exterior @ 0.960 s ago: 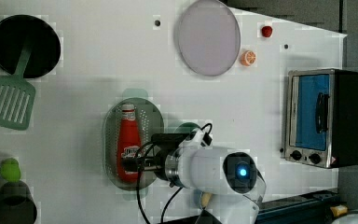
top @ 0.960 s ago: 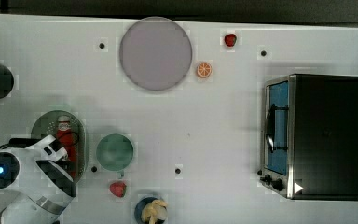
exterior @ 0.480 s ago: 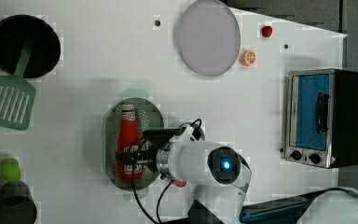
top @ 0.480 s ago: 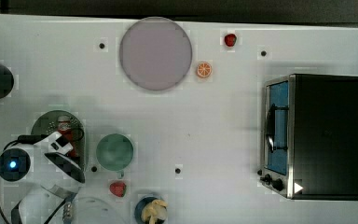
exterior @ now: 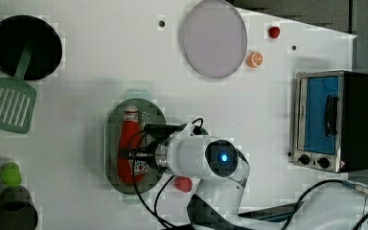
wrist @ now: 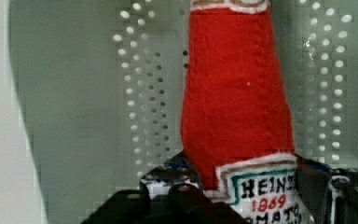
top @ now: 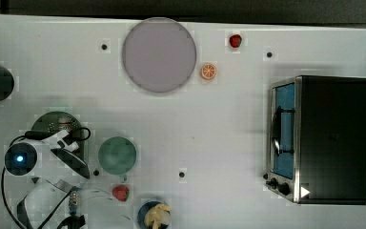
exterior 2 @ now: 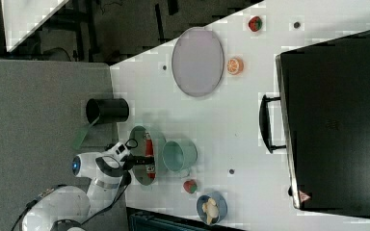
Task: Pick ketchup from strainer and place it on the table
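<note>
The ketchup (exterior: 127,139), a red bottle with a white cap, lies lengthwise in the pale green strainer (exterior: 110,139) on the white table (top: 219,133). My gripper (exterior: 136,155) reaches down over the bottle's labelled lower half. In the wrist view the red body (wrist: 237,93) rises over the perforated strainer floor (wrist: 98,93), and the two dark fingers of the gripper (wrist: 249,186) press against either side of the label. In the top view the arm covers most of the strainer (top: 52,121). In the right view the ketchup (exterior 2: 148,147) shows beside the gripper (exterior 2: 142,161).
A teal bowl (top: 117,155) stands right beside the strainer, with a strawberry (top: 120,192) and a small blue bowl (top: 153,214) near it. A grey-lilac plate (top: 158,55), an orange slice (top: 208,71) and a toaster oven (top: 324,138) lie farther off. A black pan (exterior: 26,45) and a green spatula (exterior: 7,103) are at the left view's left.
The arm has moved over the strainer and come down on the bottle. The fingers, wide open before, have drawn in against the ketchup's sides.
</note>
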`<state>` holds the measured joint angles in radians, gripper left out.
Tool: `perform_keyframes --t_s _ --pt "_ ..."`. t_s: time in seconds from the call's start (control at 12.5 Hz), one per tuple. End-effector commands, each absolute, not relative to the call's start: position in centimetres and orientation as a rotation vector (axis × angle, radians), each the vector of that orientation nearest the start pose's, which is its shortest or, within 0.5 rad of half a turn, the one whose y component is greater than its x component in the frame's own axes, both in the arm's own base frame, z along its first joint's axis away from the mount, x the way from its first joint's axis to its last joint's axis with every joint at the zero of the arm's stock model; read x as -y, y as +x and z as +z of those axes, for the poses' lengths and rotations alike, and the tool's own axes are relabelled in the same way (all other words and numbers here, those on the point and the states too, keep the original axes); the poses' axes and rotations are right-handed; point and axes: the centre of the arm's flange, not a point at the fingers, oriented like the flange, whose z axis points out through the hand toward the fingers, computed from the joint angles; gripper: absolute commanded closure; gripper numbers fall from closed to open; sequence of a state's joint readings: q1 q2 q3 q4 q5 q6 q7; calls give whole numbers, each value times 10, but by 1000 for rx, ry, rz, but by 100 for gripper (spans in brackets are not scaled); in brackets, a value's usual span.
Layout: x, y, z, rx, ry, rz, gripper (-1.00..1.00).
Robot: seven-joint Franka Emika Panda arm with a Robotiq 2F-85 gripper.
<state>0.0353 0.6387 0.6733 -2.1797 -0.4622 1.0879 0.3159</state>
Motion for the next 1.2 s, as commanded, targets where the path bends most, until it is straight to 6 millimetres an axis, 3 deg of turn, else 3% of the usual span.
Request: perform_keyframes --t_s 0.08,0.24,0.48,0.72,0.96,1.2 --pt "-396 403 188 -150 -2988 81 -21" --pt "-401 403 222 -162 -2961 25 -21" --pt "-405 411 290 -311 -2895 -18 -21" --pt "-396 423 347 -430 -2894 -8 -21" --pt "-371 445 393 -392 -2940 77 -21" --pt "-319 488 430 -370 -2965 115 -21"
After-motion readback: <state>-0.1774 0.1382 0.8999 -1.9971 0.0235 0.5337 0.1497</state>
